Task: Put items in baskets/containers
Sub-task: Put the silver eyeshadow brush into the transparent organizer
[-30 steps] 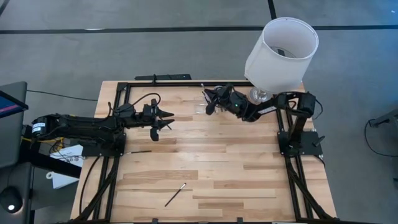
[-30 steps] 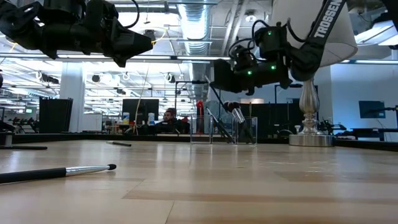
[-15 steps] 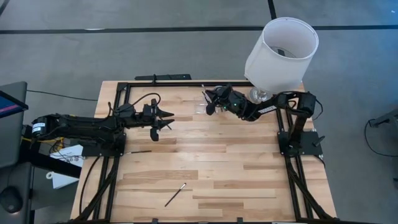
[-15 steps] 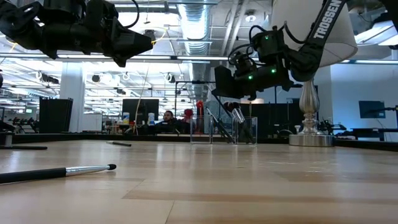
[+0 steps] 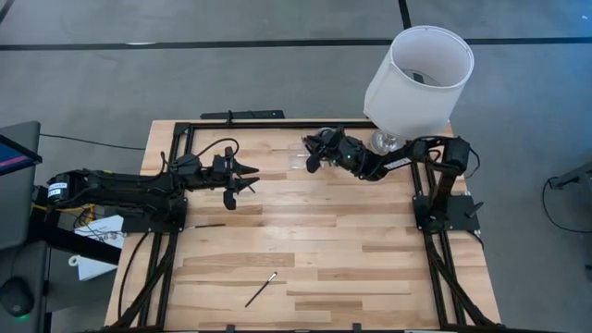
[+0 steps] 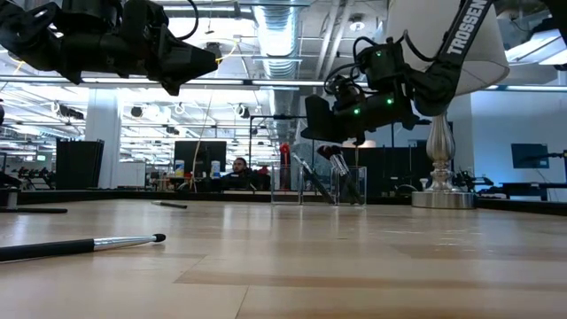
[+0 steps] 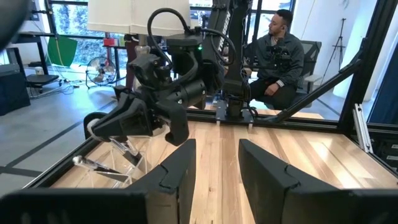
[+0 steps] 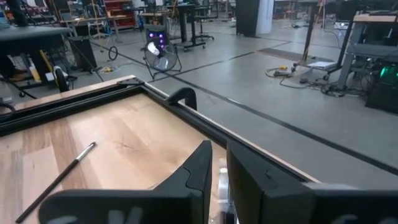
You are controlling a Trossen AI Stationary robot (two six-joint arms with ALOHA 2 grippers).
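Since the earlier frames, the right gripper (image 6: 312,133) had lowered slightly above the clear organizer (image 6: 319,186), and its fingers (image 8: 205,163), previously closed, had parted to a narrow gap with nothing visibly held between them. The organizer stood directly below and just ahead of that gripper, at the far edge of the table, with several dark brushes (image 6: 339,167) leaning upright inside it, heads up. In the high view the right gripper (image 5: 313,157) hung over the same spot, beside the lamp base.

One black-handled brush (image 5: 261,289) lay flat on the wood well apart from both grippers, near the front edge; the low view showed it in the foreground (image 6: 84,245). Another black brush (image 5: 205,225) lay just beyond the left gripper's side of the table, near the frame rail. A further brush (image 8: 57,179) lay on the boards ahead of the right wrist camera.

The left gripper (image 5: 248,180) hovered in mid-air over the table's left half, unmoved, its fingers (image 7: 177,171) moderately apart and empty.

The table (image 5: 351,250) was light wooden planking bounded by a black metal frame. A white lampshade (image 5: 419,79) stood at the far right corner. Beyond the table, a seated person (image 7: 278,59) was visible in an open workshop room.
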